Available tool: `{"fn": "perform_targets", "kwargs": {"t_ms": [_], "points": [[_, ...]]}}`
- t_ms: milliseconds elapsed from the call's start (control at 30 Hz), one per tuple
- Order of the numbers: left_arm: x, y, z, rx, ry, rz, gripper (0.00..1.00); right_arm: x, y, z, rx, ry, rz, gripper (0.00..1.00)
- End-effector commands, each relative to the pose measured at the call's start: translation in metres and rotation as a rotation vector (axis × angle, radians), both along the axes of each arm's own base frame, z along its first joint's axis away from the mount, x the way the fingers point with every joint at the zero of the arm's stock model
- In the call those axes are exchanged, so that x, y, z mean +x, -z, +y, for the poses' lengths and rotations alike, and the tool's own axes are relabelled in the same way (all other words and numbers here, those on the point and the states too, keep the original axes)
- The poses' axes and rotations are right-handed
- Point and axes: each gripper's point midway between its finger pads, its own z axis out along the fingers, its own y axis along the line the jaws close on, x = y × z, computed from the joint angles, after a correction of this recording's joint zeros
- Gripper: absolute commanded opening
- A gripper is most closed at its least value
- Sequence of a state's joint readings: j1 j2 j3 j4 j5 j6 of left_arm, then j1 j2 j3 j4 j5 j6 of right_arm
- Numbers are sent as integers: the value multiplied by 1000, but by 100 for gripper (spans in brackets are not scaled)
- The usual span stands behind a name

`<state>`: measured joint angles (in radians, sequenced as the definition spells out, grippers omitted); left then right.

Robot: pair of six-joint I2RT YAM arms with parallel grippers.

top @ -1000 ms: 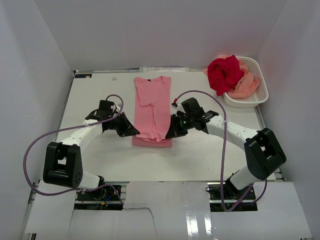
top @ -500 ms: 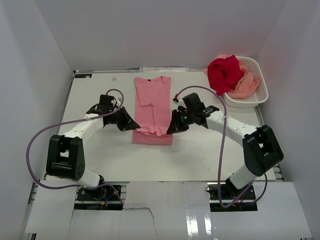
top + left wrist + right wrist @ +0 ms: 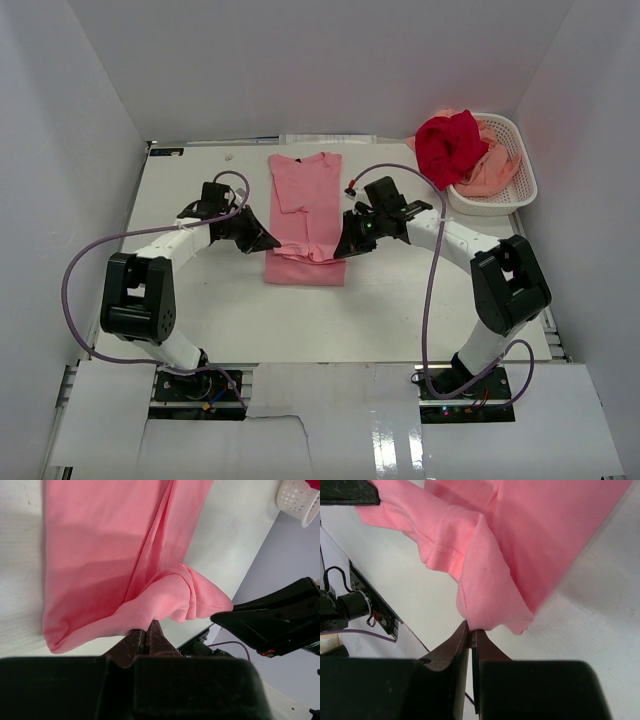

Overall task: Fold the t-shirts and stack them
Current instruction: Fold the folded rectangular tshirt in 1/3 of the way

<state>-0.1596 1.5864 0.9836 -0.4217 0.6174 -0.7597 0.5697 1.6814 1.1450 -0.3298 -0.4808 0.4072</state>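
In the middle of the top view, two black grippers reach in from the two sides. The left gripper (image 3: 267,242) is pinched tight on the left side of the pink t-shirt's (image 3: 305,200) hem. The right gripper (image 3: 342,248) is pinched tight on the right side of that hem. They hold the hem up, and it sags between them. Under it the cloth doubles back in a soft fold on the white table (image 3: 200,310).

The pink t-shirt is a long thin strip in the center of the picture. Its long way runs from bottom to top, and the neck end lies flat at the top.

In the upper right sits a white basket (image 3: 490,205). The red t-shirt (image 3: 447,145) is heaped over its left edge. The peach t-shirt (image 3: 495,172) lies inside, beside the red one.
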Motion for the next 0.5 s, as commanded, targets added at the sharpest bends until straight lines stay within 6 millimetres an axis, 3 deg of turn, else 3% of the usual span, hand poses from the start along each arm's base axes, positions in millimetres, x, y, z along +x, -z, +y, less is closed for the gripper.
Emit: {"fn": "perform_targets", "kwargs": {"t_ms": [0,467], "points": [[24,-18,-1,-13,-11,-86,0,15,-13,6,29,-25,-45,8],[58,-20,0,-6,-31,-113,0,51,-24,17,26,-27,-75,8]]}}
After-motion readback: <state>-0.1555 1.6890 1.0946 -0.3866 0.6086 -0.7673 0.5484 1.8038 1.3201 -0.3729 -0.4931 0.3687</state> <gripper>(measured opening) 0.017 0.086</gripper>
